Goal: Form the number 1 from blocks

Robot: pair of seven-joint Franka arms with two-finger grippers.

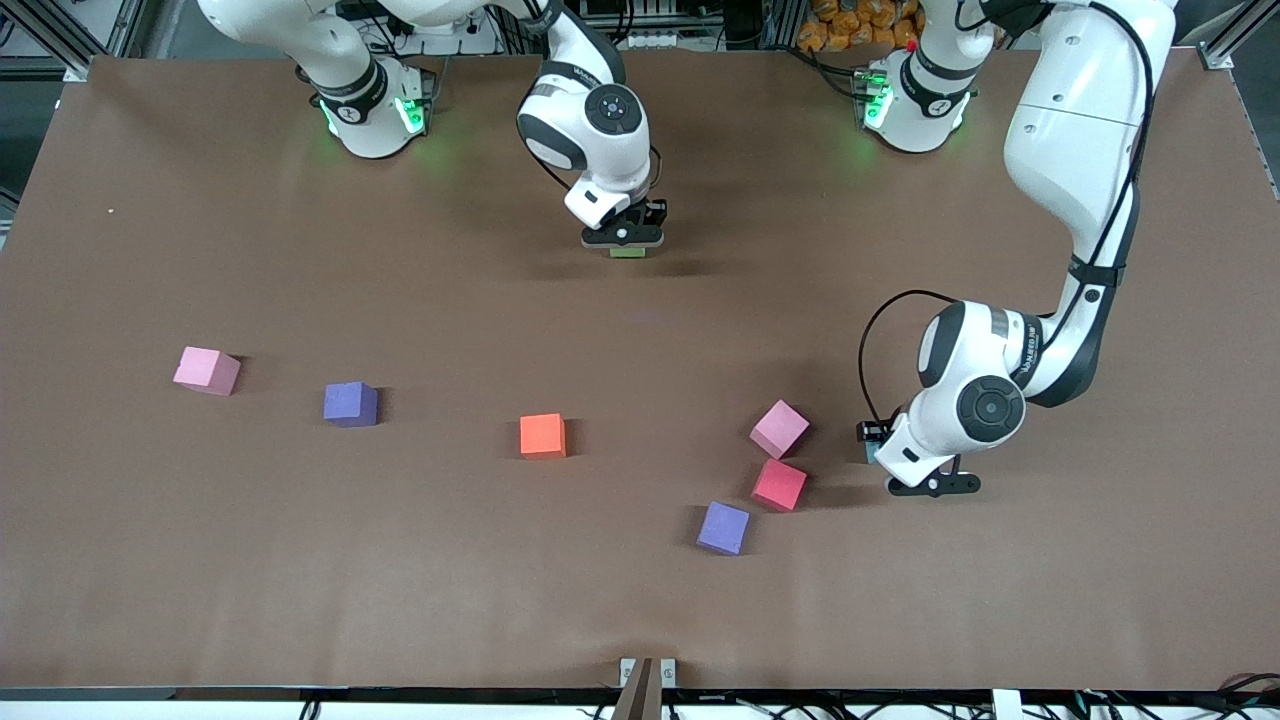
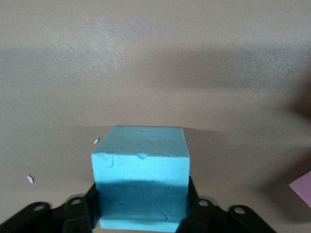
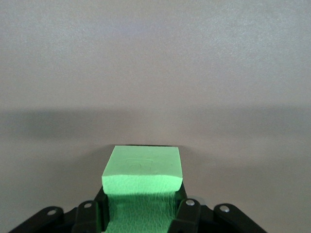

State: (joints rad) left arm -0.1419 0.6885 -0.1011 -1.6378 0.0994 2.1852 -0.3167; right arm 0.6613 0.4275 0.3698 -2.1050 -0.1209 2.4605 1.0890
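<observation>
The right gripper grasps a block over the desk (image 1: 150,560).
We see the left gripper (image 2: 141,213) with jaws closing around the light blue block (image 2: 140,170), just beside the pink block (image 1: 779,428) and red block (image 1: 778,485); the right gripper (image 3: 141,213) grips the green block (image 3: 142,172) near the robots' bases.

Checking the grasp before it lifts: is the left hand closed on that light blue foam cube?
Not yet: the left hand's fingers are still closing around the light blue foam cube.
</observation>
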